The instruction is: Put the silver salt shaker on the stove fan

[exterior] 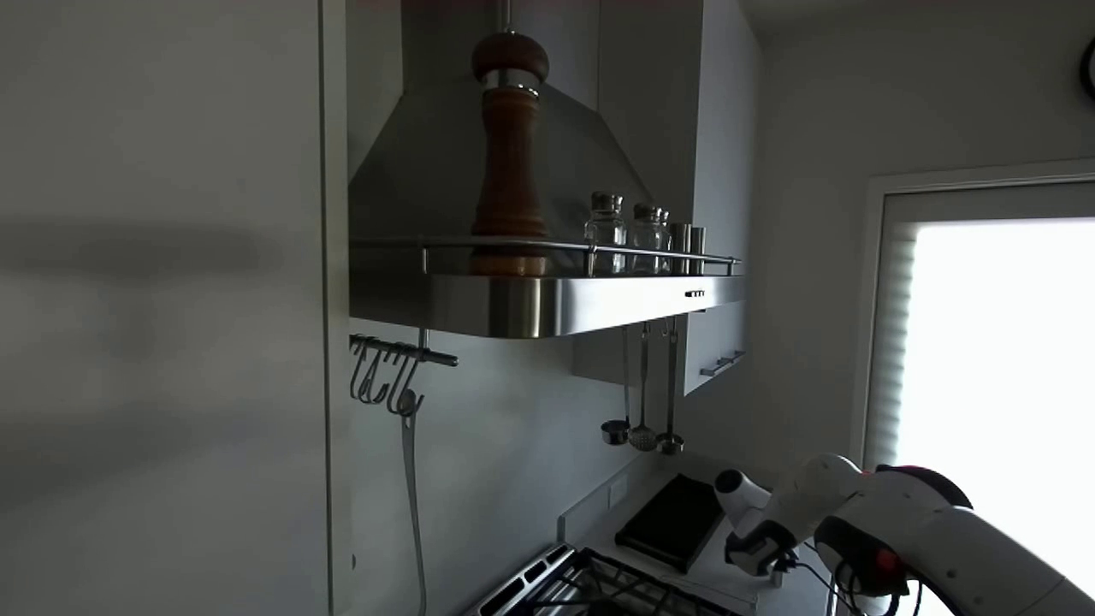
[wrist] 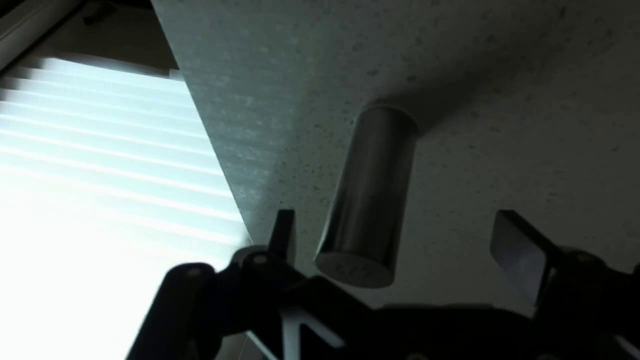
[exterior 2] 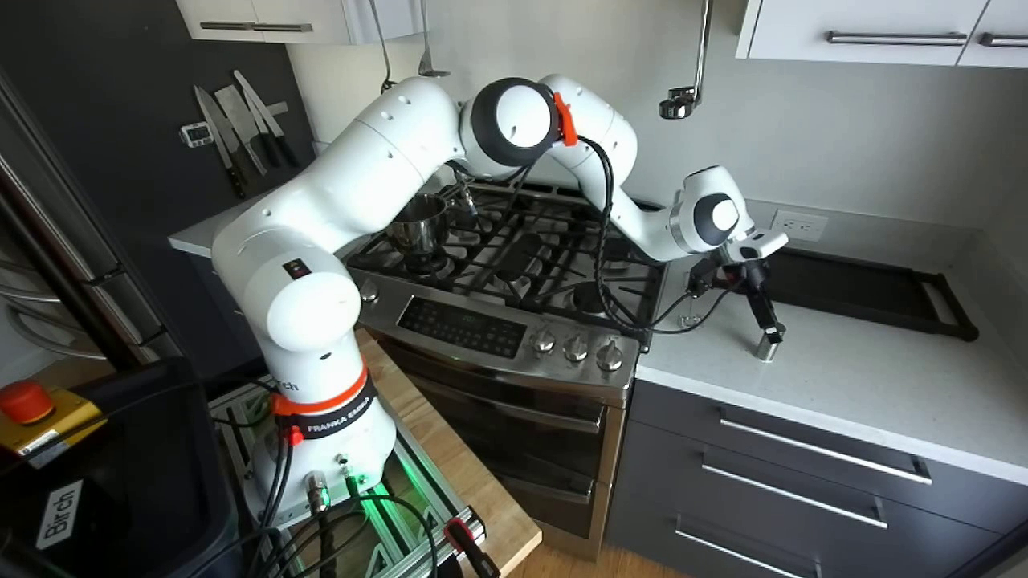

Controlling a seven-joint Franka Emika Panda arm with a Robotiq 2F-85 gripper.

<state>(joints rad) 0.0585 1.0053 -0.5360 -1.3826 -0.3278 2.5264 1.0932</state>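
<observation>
tool (wrist: 400, 237) spread, the silver salt shaker (wrist: 372, 195) standing left of its middle in the wrist view; lopsided contact on closing could topple it.

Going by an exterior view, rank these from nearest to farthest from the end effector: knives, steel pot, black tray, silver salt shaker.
From the end effector:
1. Silver salt shaker: upright, right at its tip.
2. Black tray: behind it, toward picture-right, lying flat.
3. Steel pot: well to picture-left, on the stove.
4. Knives: farthest picture-left, on the dark panel.
</observation>
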